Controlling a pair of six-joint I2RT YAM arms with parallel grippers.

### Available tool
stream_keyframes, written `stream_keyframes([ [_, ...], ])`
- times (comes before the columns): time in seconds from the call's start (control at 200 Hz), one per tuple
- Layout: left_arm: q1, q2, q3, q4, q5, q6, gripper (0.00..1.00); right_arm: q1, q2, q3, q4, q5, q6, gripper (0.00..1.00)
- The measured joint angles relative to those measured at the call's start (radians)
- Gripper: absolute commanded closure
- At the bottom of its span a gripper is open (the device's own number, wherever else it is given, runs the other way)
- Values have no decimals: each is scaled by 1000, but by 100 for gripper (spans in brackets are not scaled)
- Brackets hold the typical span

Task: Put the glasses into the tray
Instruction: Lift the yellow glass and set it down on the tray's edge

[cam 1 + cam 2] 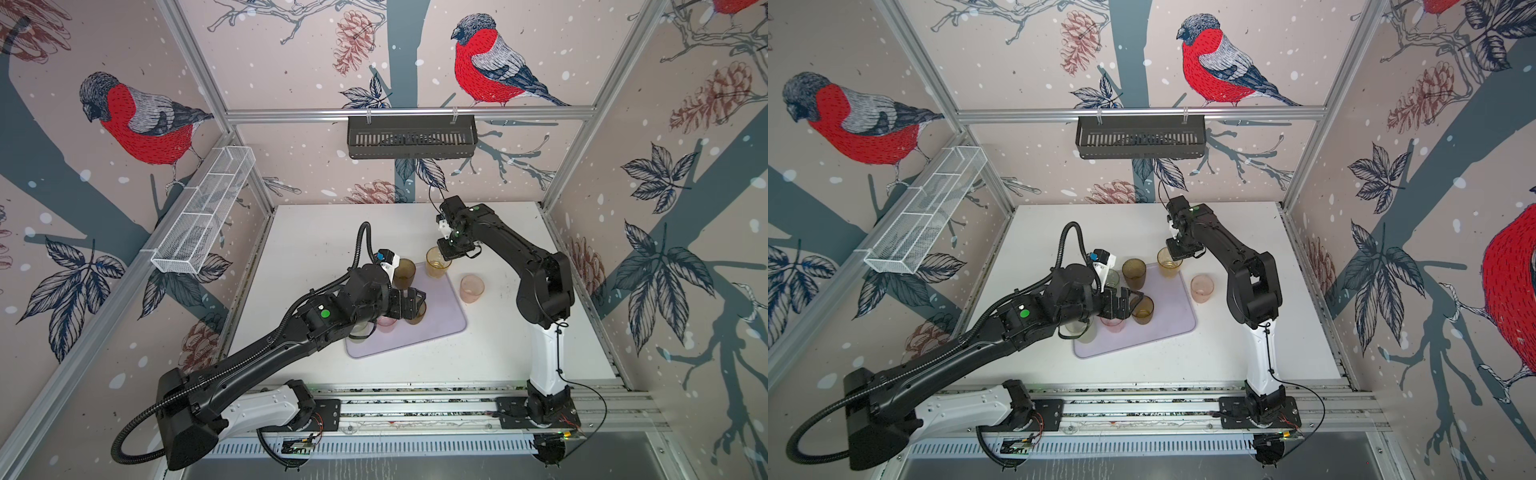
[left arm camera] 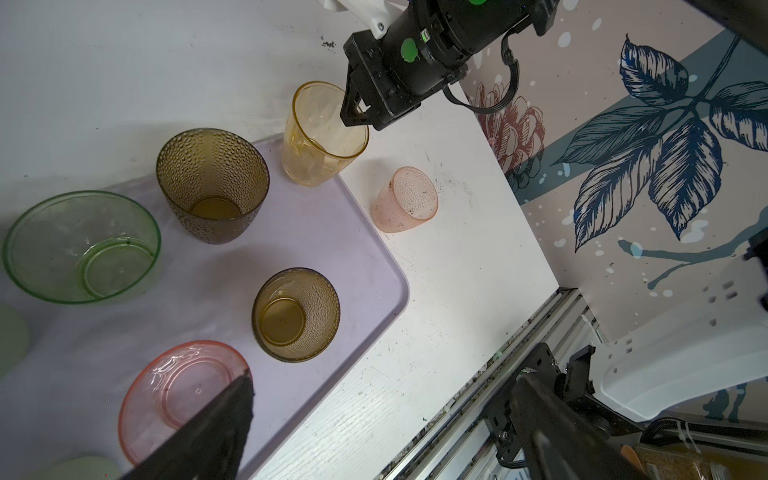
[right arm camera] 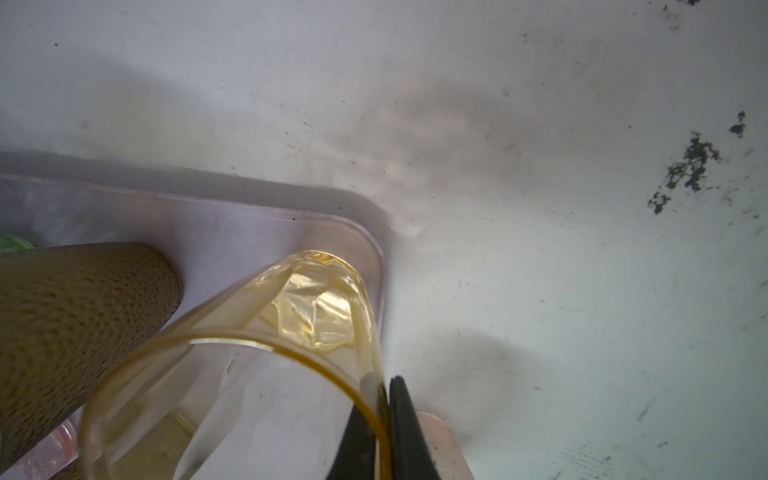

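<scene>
Glasses fill the tray on a scuffed white surface between bird-papered walls. The right wrist view shows what the top views hide: the right claw pinching the amber glass by its rim. The left claw is spread.

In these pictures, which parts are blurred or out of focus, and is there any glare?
Right wrist view: the amber glass and brown glass near the lens are soft, the table specks sharper. Left wrist view: the fingers of the left tool are dark and blurred, the glasses on the tray sharp. In both top views: even light, no strong glare.
</scene>
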Motion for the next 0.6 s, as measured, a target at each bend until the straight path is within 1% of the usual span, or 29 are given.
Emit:
stream_keyframes([
  [0.6,0,-6,-5,0,-13,-1,3,21,15,-18,7,-9,0,96],
])
